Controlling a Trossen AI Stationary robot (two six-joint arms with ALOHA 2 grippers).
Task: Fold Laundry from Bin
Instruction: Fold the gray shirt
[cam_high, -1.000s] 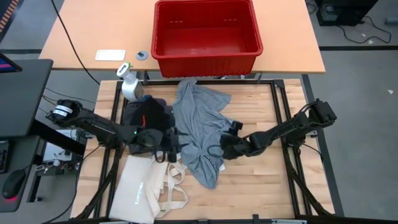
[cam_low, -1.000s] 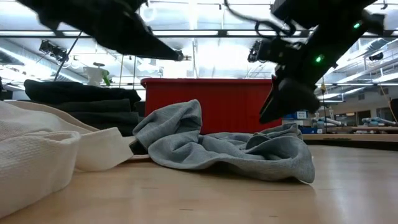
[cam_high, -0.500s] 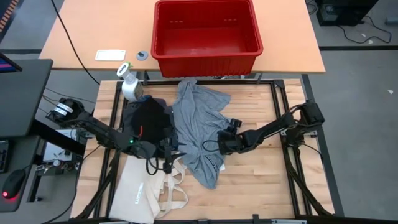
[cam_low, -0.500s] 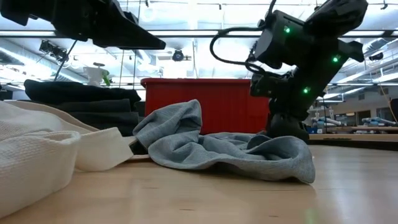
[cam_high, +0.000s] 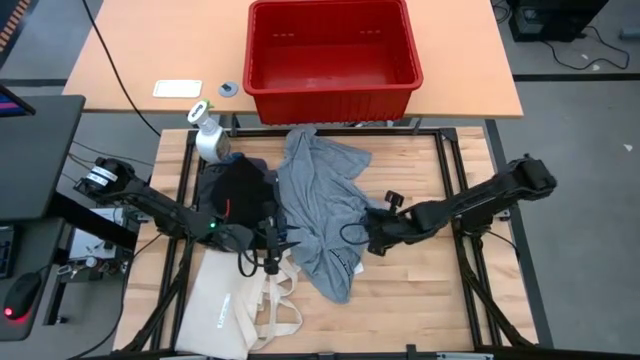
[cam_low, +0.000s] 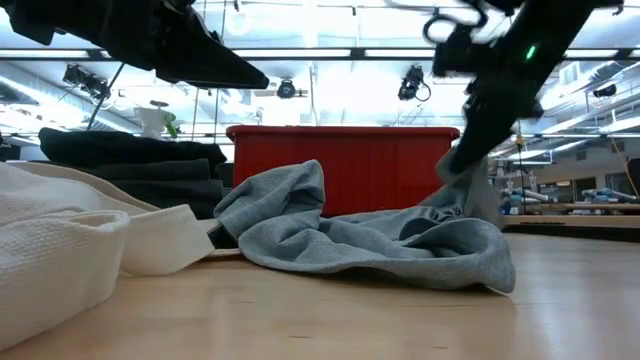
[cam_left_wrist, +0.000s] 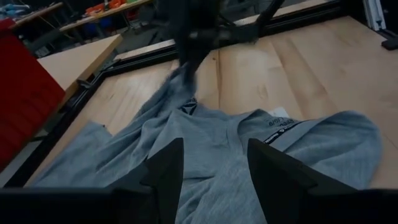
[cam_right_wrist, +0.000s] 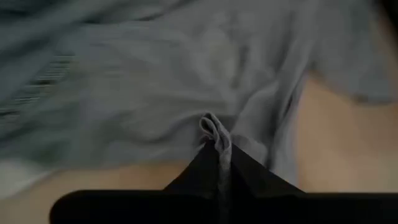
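One light grey garment (cam_high: 322, 205) dominates the wooden surface (cam_high: 420, 290), sprawled in loose, rumpled folds just in front of the red bin (cam_high: 332, 57) and well clear of it. It looks soft and thin, with a printed label showing on the inside of one edge in the left wrist view. Its right-hand edge is drawn up into a small peak where the right gripper (cam_high: 372, 238) holds it, and the low view shows that corner lifted off the surface. Beside it on the left lies a stack of dark, folded garments (cam_high: 235, 190), touching the grey one. A cream tote bag (cam_high: 235, 305) with long handles lies at the front left.

Inside, the bin shows only its bare red floor. It stands on the paler table behind the frame.

Compared with a second ago, the right gripper's fingers (cam_right_wrist: 214, 171) have gone from spread above the cloth to pressed together on a thin fold of the grey fabric, and the arm now stretches further back, pulling that edge upward. The left gripper (cam_high: 270, 248) has shifted forward from the dark garments to hover over the grey garment's left edge, its fingers (cam_left_wrist: 165, 171) parted with nothing between them. A white spray bottle (cam_high: 208, 135) stands at the surface's back left corner.
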